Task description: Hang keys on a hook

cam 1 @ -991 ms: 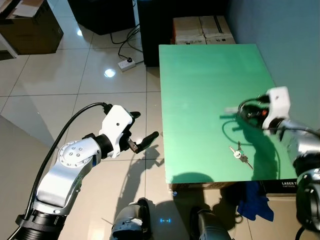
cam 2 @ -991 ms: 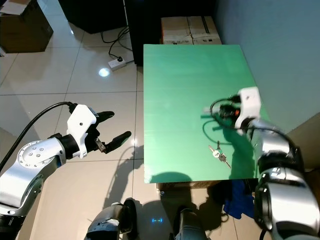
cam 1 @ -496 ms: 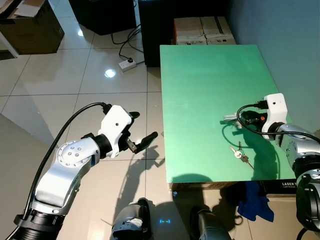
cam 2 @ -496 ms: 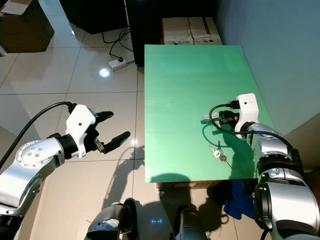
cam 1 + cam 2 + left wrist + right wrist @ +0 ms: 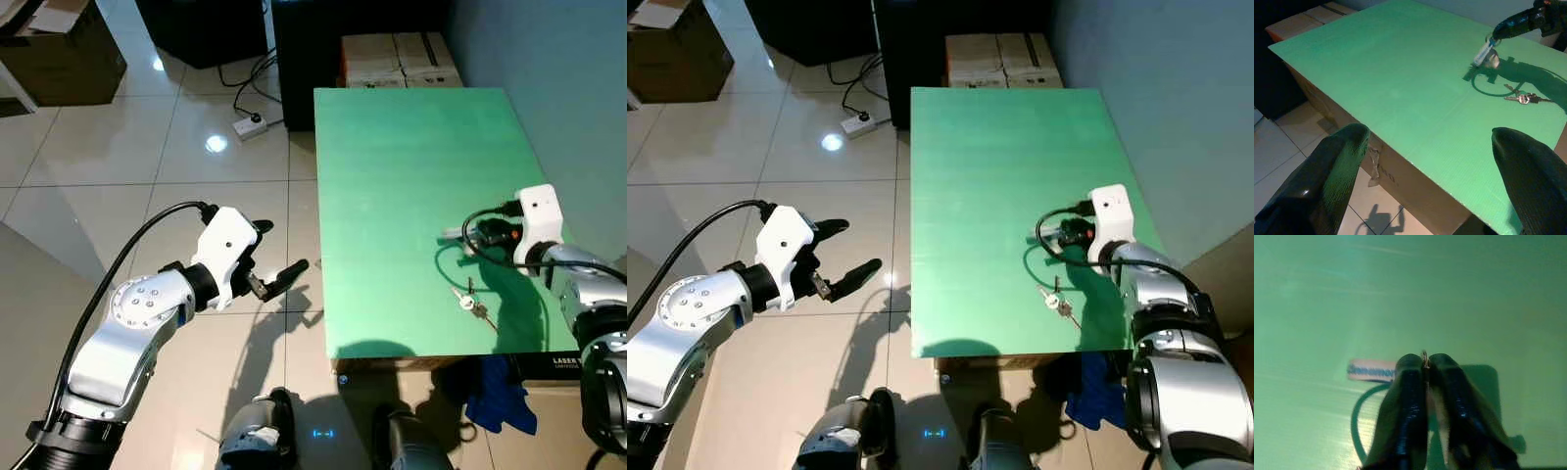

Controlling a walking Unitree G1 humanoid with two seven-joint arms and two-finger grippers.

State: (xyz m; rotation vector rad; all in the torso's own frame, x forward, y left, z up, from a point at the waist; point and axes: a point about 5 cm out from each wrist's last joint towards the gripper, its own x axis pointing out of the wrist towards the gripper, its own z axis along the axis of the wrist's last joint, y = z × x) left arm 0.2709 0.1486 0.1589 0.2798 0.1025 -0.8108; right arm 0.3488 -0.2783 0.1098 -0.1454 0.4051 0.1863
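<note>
Keys [image 5: 472,304] lie flat as a small silvery bunch on the green table [image 5: 392,166], near its front edge on the right side, with their blades fanned out and nothing touching them. Just beyond them the right gripper [image 5: 468,235] hangs low over the tabletop with its two black fingers [image 5: 1410,396] pressed together on a thin metal ring [image 5: 1424,355]; a pale tag with blue print [image 5: 1371,369] hangs from that ring, casting a shadow on the green surface. The left gripper [image 5: 284,245] is held out over the tiled floor [image 5: 147,157] to the left of the table, its fingers spread wide apart and gripping nothing. One closed cardboard box stands against the table's far edge, its flaps shut so the contents cannot be seen. A larger brown box [image 5: 59,59] sits on the floor at the far left, and what it holds cannot be made out. A white power strip [image 5: 248,124] lies on the tiles, and a blue cloth [image 5: 500,392] is crumpled below the table's front right corner.
</note>
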